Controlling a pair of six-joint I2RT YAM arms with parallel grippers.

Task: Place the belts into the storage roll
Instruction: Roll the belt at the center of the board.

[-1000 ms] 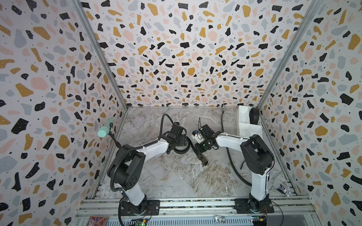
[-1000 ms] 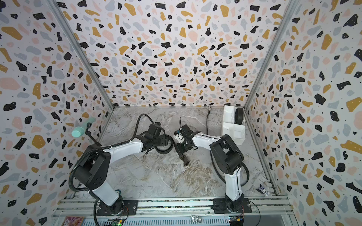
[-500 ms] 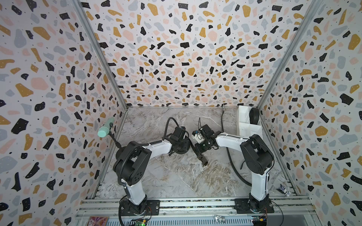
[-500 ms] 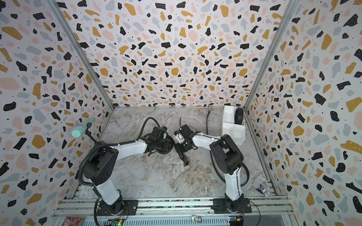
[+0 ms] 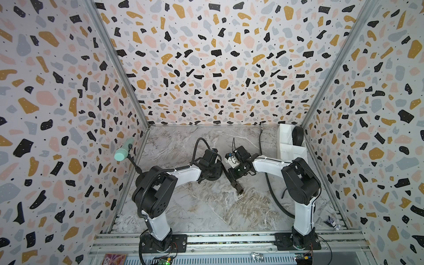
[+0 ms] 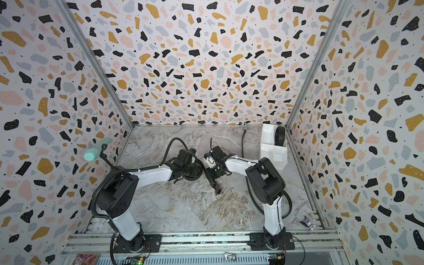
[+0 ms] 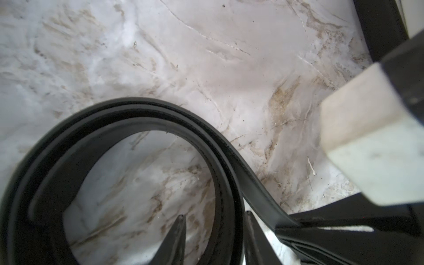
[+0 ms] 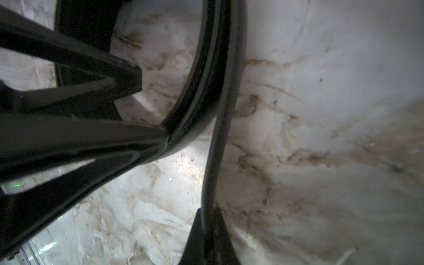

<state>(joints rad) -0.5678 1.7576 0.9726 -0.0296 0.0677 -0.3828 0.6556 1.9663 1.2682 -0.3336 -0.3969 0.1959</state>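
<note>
Marble bench (image 5: 206, 206), mid-frame: left gripper (image 7: 215, 215) straddles the coiled belt (image 7: 137, 110), jaws apart; right gripper (image 8: 207, 210) clenched on its tail.

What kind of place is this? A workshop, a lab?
Probably a robot test booth: speckled walls box in a marble-look tabletop, a left arm and right arm are bolted to a metal rail, and a white divided box holds a coiled belt.

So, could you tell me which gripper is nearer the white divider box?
Right. The right gripper is on the side towards the white divider box; the left gripper lies beyond it, both at the coiled belt.
</note>
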